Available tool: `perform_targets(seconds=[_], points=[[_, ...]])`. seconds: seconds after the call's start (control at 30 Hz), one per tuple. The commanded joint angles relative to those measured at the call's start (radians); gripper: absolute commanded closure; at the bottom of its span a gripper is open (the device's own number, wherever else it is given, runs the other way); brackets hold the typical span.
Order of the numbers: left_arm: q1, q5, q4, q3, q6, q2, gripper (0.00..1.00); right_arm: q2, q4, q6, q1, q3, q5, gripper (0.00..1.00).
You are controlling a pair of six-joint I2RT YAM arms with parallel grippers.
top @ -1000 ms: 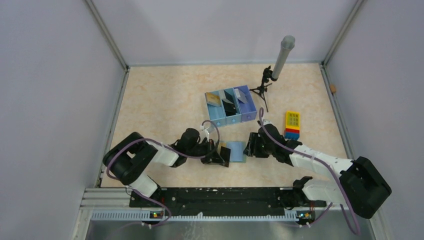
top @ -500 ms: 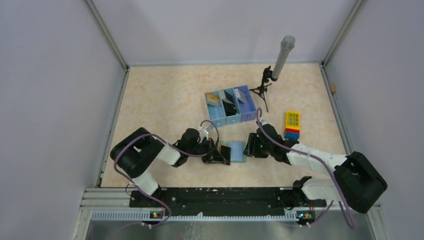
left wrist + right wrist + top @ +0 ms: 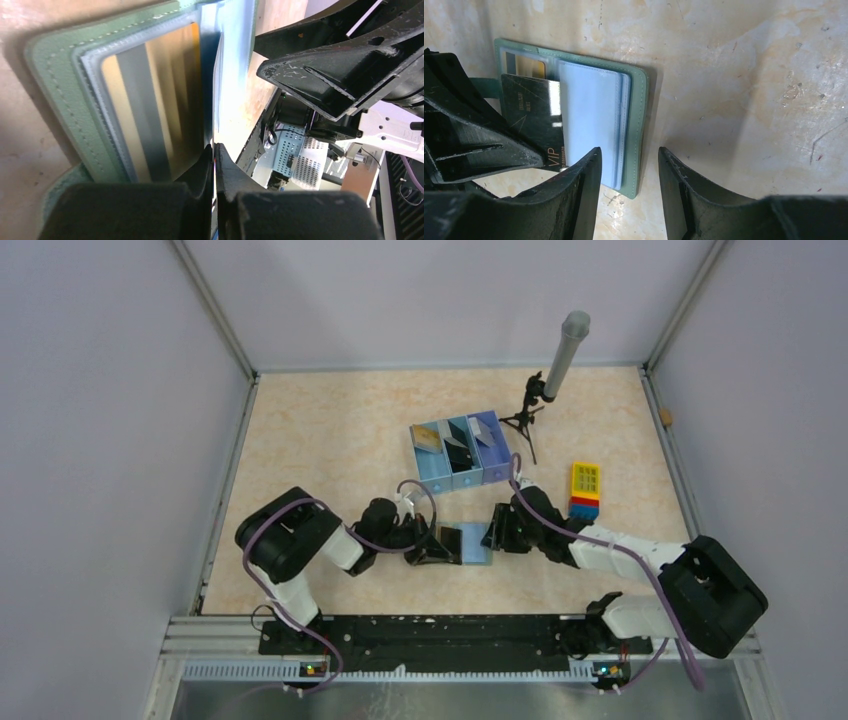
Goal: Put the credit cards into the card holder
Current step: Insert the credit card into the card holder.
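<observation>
The card holder (image 3: 474, 542) lies open on the table, grey-green outside (image 3: 640, 125) and light blue inside. A gold credit card (image 3: 530, 66) sits in its left panel (image 3: 150, 100). My left gripper (image 3: 436, 546) is shut on a black credit card (image 3: 531, 115) marked VIP, whose far edge is tucked under the light blue pocket (image 3: 591, 120). In the left wrist view the left gripper (image 3: 215, 147) pinches this card edge-on. My right gripper (image 3: 628, 165) is open and straddles the holder's near right corner; in the top view the right gripper (image 3: 497, 533) is at the holder's right edge.
A blue three-compartment tray (image 3: 460, 479) with more cards stands behind the holder. A grey cylinder on a small tripod (image 3: 562, 358) is at the back right. A yellow, red and blue brick stack (image 3: 585, 489) lies to the right. Enclosure walls surround the table.
The left gripper has turned the black card slightly at the open holder. The left arm's elbow has swung right. The right gripper has edged left and its jaws have narrowed slightly.
</observation>
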Motion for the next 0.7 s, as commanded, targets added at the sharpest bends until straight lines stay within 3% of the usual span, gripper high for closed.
perform_targets(seconds=[0.0, 0.67], points=[[0.004, -0.013, 0.058, 0.023, 0.006, 0.033, 1.00, 0.015, 0.010, 0.003, 0.000, -0.010, -0.007, 0.55], [0.006, -0.030, 0.161, 0.044, -0.053, 0.114, 1.00, 0.050, 0.037, 0.013, 0.000, -0.025, -0.011, 0.57]])
